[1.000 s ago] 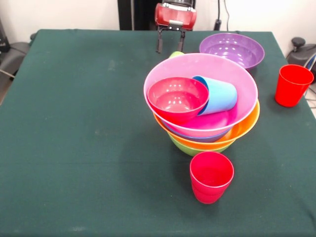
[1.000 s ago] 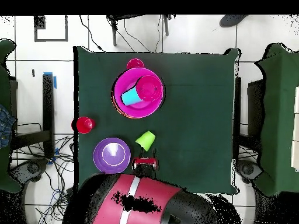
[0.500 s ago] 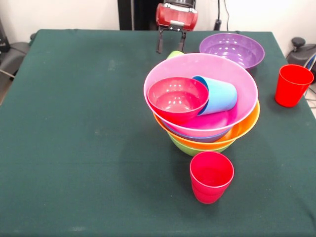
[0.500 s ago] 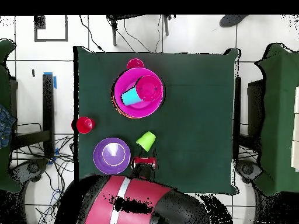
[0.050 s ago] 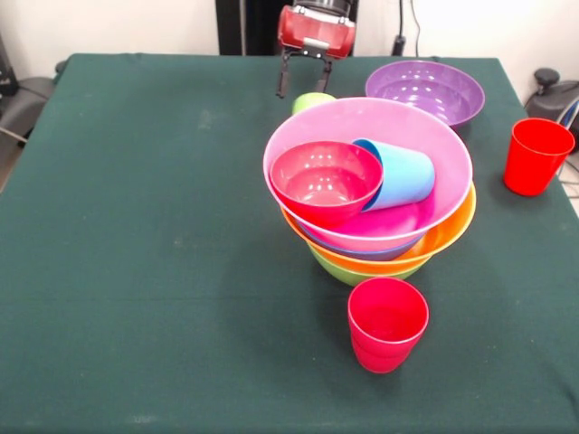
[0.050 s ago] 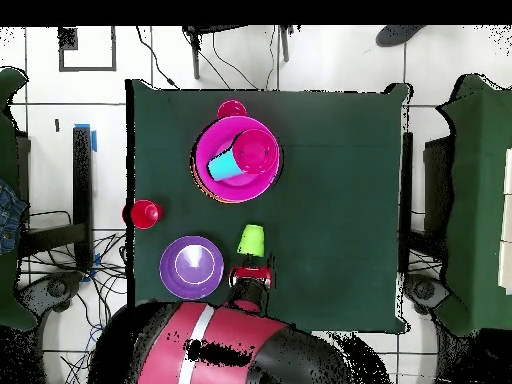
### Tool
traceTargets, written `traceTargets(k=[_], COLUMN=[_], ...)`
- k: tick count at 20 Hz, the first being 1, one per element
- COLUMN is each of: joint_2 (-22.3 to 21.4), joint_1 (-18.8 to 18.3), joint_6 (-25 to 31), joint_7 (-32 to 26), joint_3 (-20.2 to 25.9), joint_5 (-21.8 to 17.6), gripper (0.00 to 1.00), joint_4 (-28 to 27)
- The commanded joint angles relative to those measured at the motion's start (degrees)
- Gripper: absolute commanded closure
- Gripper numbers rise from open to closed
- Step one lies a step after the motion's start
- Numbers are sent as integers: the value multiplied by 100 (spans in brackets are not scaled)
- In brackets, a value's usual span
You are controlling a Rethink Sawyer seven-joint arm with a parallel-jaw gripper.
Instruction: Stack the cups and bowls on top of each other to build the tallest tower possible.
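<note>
The tower [image 5: 380, 244] of nested bowls is seen right of the desk's [image 5: 136, 226] centre in the front view, with the small red bowl [image 5: 326, 181] and the tipped sky blue cup [image 5: 398, 174] lying in its pink top bowl. At its 12 o'clock the gripper [image 5: 301, 83] is held with jaws apart above the lime green cup [image 6: 250, 239], nothing clamped. The purple bowl [image 5: 424, 90] is at 1 o'clock, one red cup [image 5: 535, 155] at 2 o'clock and another red cup [image 5: 387, 324] at 6 o'clock.

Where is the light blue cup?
In the front view, the light blue cup lies tipped inside the pink bowl, right of the small red bowl.
</note>
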Motion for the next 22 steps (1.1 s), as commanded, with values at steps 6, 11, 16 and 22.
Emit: traceTargets(k=[6,11,16,22], joint_2=[372,527,560,545], joint_1=[261,265,278,295], joint_6=[-269,-597,-1109,-1571], joint_7=[1072,1072,1037,1061], joint_3=[146,64,-51,-81], joint_5=[372,252,187,277], gripper=[0,0,0,0], joint_4=[-890,-1069,-1147,-1130])
